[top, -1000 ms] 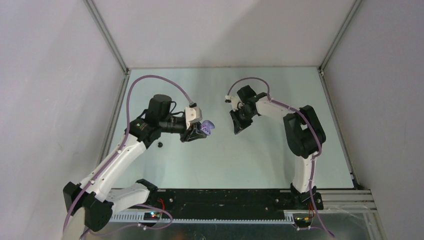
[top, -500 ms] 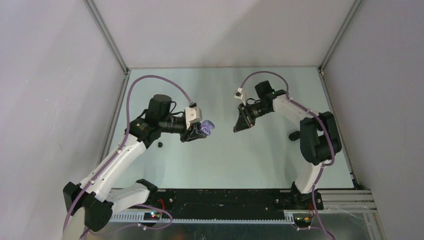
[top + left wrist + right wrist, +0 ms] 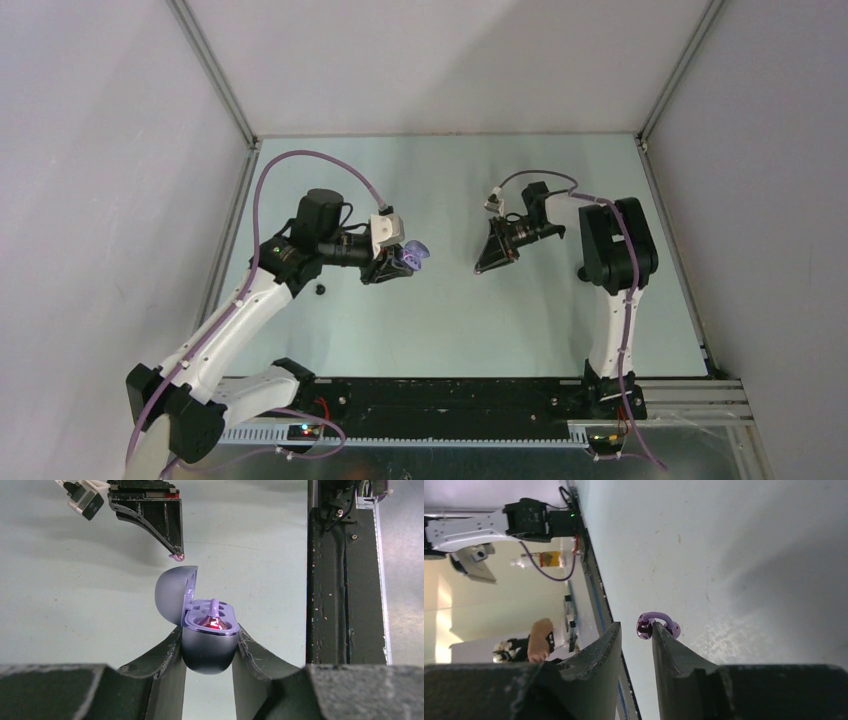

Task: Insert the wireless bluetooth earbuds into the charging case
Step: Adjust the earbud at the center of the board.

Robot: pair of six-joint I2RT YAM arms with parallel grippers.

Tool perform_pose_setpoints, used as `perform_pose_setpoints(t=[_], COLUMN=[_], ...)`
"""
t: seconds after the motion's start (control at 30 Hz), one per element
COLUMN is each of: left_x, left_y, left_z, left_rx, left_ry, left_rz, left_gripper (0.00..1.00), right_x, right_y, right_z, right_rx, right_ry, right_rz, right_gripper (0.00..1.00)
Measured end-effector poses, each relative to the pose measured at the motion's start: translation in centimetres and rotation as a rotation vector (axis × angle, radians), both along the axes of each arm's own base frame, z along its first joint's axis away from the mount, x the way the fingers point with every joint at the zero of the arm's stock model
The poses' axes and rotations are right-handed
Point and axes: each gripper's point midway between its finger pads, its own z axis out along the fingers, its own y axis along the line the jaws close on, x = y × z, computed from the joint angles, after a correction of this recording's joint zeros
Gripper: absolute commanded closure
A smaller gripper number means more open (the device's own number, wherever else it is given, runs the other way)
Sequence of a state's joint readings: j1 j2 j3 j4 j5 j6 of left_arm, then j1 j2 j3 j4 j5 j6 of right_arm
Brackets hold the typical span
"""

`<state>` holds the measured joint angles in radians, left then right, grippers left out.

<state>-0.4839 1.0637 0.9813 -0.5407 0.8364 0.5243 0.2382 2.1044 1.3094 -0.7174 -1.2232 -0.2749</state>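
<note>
Pale green desk (image 3: 450,330), boxed in by white walls (image 3: 100,150) with aluminium posts (image 3: 215,70) at the far corners; a black base rail (image 3: 450,395) runs along the near edge.

Item 1. Left pincer (image 3: 209,630): closed on the charging case (image 3: 207,652). Both fingers press the flanks of the rounded grey-purple lower shell. The case is held off the desk, left of centre, with its lid (image 3: 175,592) hinged open and standing on the side away from the rail. A pale purple tray shows inside, with a raised purple form in it and a red glow in the near well. Whether a bud is already seated there cannot be told.

Item 2. Right pincer (image 3: 636,626): jaws a little apart, with a narrow strip of desk visible between the fingers. A pale purple earbud (image 3: 644,625) sits at the tip of one finger. From the wrist view the other finger stands clear of it. In the left wrist view the same bud (image 3: 176,556) hangs at the very tip of the pincer (image 3: 175,550), just above and beside the rim of the open lid, not touching it.

Item 3. Overhead relation: the two pincers face each other across the middle of the desk, left (image 3: 392,266) and right (image 3: 484,266), apart, with the case between them on the left one's side.

Item 4. Black earbud (image 3: 320,289): lying on the desk beside the left arm (image 3: 250,300), well apart from the case.

Item 5. Right arm (image 3: 610,250): folded upright at the right of the desk.
</note>
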Motion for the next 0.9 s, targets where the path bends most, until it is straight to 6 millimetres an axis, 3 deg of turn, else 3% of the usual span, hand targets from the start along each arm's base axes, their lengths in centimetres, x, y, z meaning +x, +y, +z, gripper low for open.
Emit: perform_pose_setpoints(t=[0.33,0.6,0.9], left_x=[0.0,0.0,0.0], left_y=[0.0,0.0,0.0], left_z=[0.0,0.0,0.0], left_rx=[0.0,0.0,0.0], left_ry=[0.0,0.0,0.0], left_rz=[0.0,0.0,0.0], left_gripper=[1.0,1.0,1.0], right_x=[1.3,1.5,4.9], right_y=[-1.7,-1.3,-3.3], right_z=[-1.3,2.2,-1.1], right_rx=[-0.259,-0.295,-0.57], right_ry=[-0.135,-0.305,-0.429], right_rz=[-0.032,-0.016,-0.08], right_gripper=[0.62,0.69,0.75])
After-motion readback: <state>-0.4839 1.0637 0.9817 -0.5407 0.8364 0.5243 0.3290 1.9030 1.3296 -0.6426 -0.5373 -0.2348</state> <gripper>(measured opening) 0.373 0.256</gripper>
